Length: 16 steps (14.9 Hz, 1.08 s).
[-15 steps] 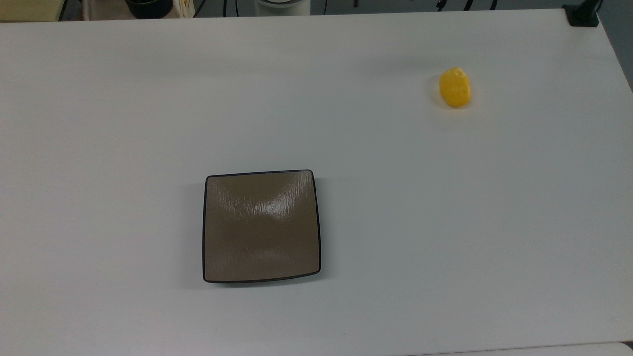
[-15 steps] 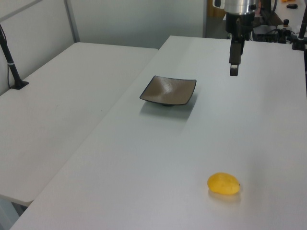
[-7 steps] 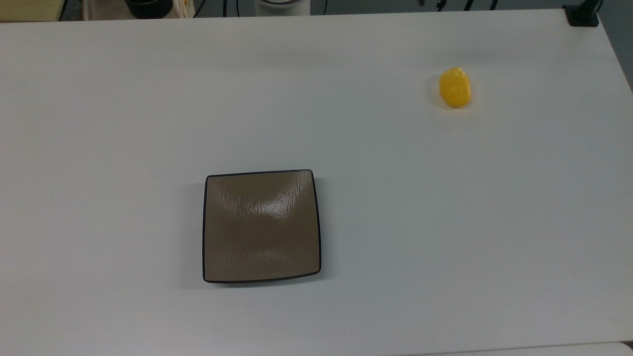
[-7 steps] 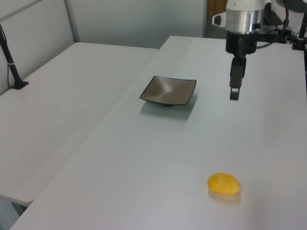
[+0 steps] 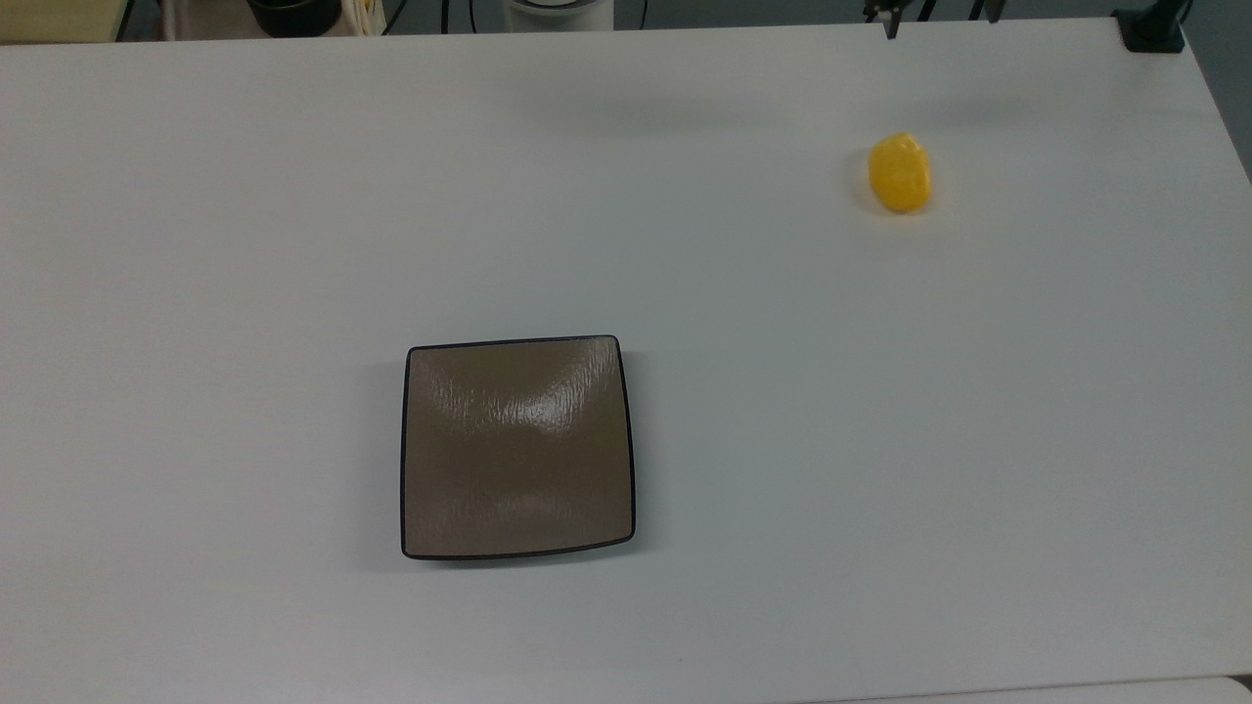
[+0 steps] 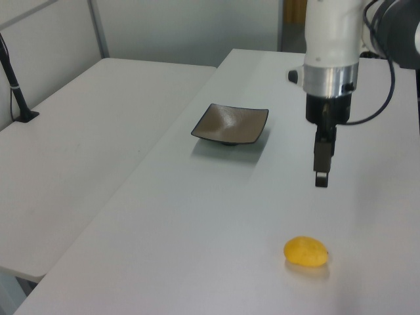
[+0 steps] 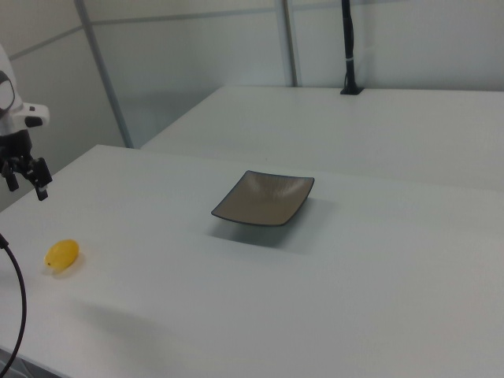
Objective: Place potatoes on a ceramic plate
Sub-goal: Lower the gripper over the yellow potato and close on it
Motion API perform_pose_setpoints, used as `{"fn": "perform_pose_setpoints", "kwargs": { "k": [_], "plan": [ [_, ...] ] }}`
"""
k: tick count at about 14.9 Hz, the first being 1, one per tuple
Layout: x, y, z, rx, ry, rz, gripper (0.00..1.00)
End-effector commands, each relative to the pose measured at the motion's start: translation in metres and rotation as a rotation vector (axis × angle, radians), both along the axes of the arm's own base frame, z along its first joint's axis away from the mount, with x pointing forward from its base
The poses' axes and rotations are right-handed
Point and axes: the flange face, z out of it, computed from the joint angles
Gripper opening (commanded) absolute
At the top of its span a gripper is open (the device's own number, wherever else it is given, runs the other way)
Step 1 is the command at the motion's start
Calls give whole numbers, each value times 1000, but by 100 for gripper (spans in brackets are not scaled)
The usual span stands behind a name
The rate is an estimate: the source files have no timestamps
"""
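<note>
The potato (image 5: 901,173) is a small yellow oval lump lying alone on the white table, near the top view's upper right. It also shows low in the left view (image 6: 306,251) and at the right view's far left (image 7: 61,254). The ceramic plate (image 5: 517,447) is square, glossy brown with a black rim, and nothing lies on it (image 6: 230,123) (image 7: 263,198). My gripper (image 7: 26,187) hangs open in the air above the table, a short way from the potato and touching nothing. In the left view the gripper (image 6: 321,177) points down, above and beyond the potato.
A black clamp post (image 5: 1152,29) stands at the table's corner in the top view's upper right. A second white table (image 6: 79,151) adjoins on the left view's left, with another black post (image 6: 20,98). Cables and dark objects (image 5: 293,15) lie beyond the top view's upper edge.
The arm has come down and toward the potato, growing larger and lower in the left view. The potato and the plate have not moved.
</note>
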Motion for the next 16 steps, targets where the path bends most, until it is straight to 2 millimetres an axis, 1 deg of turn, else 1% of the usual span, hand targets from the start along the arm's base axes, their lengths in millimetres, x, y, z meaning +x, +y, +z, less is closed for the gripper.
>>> {"fn": "perform_pose_setpoints", "kwargs": {
  "k": [1,2,4,6,11,13,16],
  "plan": [
    [2,20,-34,-26,-17,-23,100],
    [2,26,-46,-41,-18,-19,100],
    [2,27,-70,-67,-33,-19,100],
    [-5,31,-87,-57,-51,-7,100],
    [-14,28,-137,-94,-62,-4,100],
    [-16,25,-150,-106,-91,8,100],
    [-14,26,-170,-95,-100,2,100]
  ]
}}
